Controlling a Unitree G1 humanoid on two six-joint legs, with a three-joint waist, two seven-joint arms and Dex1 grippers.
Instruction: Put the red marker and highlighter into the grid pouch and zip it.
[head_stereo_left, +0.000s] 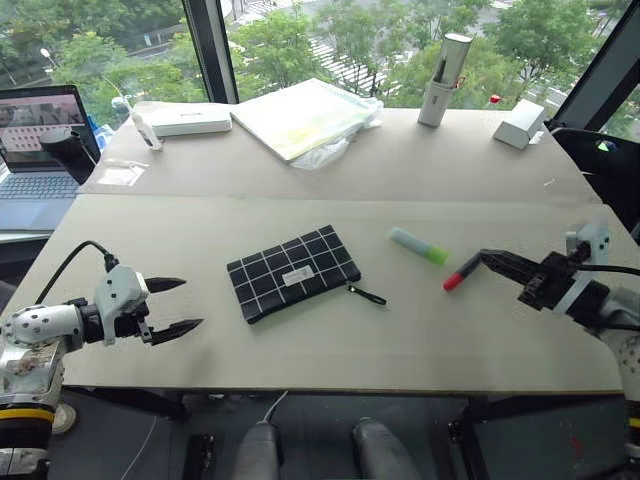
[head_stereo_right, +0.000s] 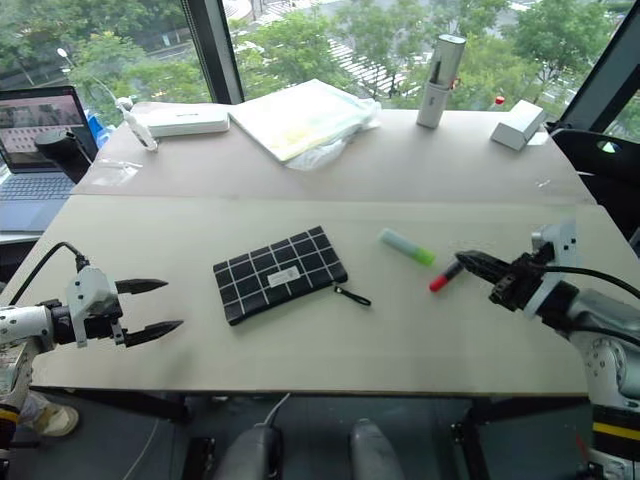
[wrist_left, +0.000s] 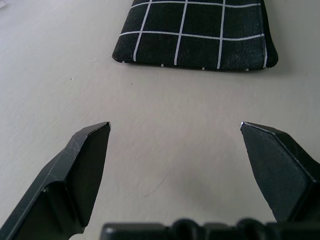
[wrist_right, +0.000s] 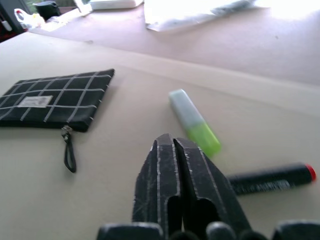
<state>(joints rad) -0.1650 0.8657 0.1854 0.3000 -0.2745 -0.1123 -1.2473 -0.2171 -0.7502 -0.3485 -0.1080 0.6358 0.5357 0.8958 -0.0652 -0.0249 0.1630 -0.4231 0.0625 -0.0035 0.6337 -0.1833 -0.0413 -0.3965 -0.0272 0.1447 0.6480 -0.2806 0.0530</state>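
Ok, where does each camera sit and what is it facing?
Left and right eye views: head, looking down over the table; both arms show.
Left wrist view: on the left hand, open, facing the grid pouch.
Right wrist view: on the shut right hand, facing the highlighter and red marker.
All share the pouch.

Daylight pouring through the windows (head_stereo_left: 300, 40) ahead of me, my worktop (head_stereo_left: 330, 200) evenly bright, soft faint shadows, papers (wrist_right: 200, 12) blown out to white glare in my right wrist view, my right end effector (wrist_right: 172, 145) close and slightly soft.
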